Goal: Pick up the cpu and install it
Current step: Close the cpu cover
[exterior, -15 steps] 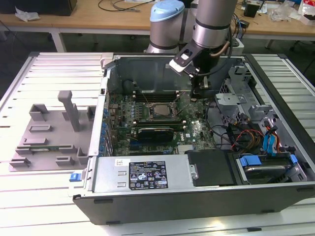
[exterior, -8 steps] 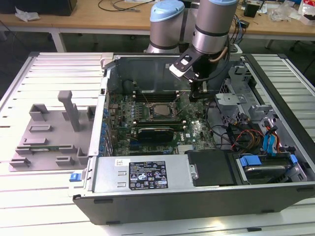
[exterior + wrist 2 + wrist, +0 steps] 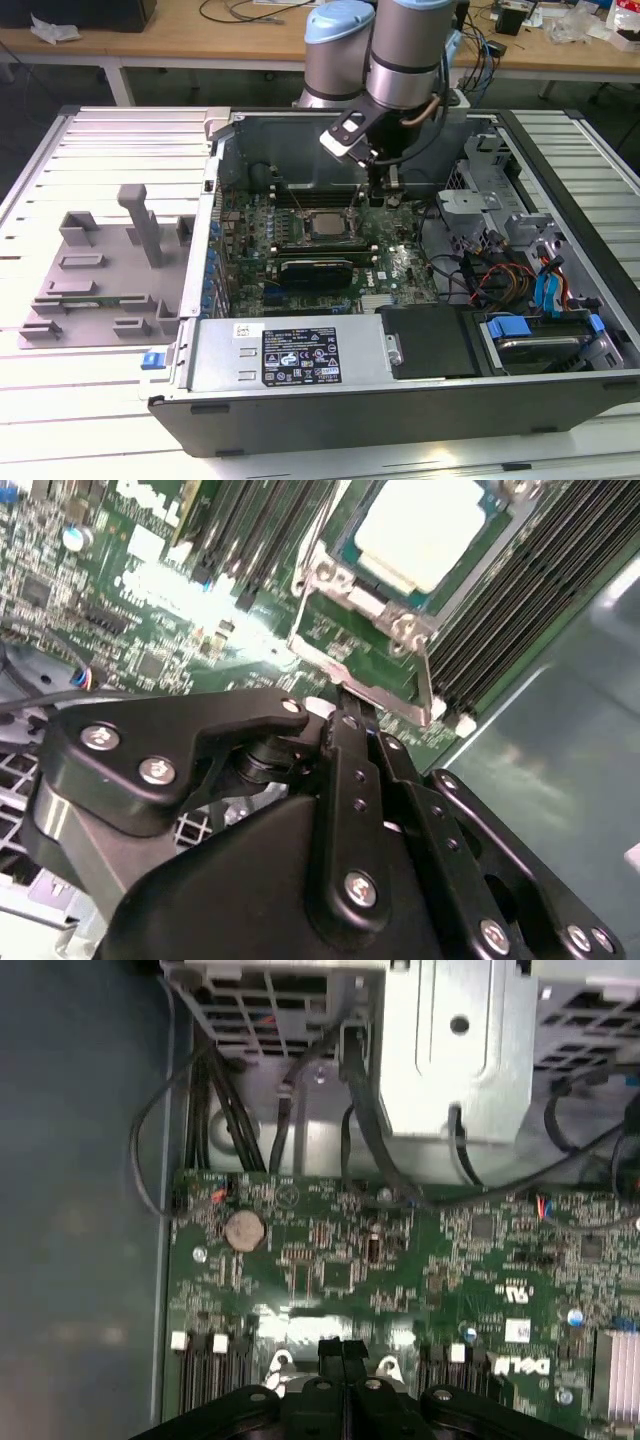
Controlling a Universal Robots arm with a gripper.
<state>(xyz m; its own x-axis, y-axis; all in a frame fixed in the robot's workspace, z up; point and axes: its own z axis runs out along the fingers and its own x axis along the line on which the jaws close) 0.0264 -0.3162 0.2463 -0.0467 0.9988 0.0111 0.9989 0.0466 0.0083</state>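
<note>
Arm (image 3: 400,60) reaching into the open computer case (image 3: 400,410), with the cpu (image 3: 325,225) lying in its socket.
The case lies on its side on the slatted tabletop (image 3: 100,140), with a grey fixture tray (image 3: 90,270) beside it towards the exterior view's left. Inside the case, over the green motherboard (image 3: 400,265), the gripper (image 3: 383,190) hangs with its black fingers (image 3: 345,740) clenched together and nothing between them. Its tips are just beside the metal socket frame (image 3: 330,590); I cannot tell whether they touch it. The cpu's silvery top sits flat inside that frame, apart from the gripper.
</note>
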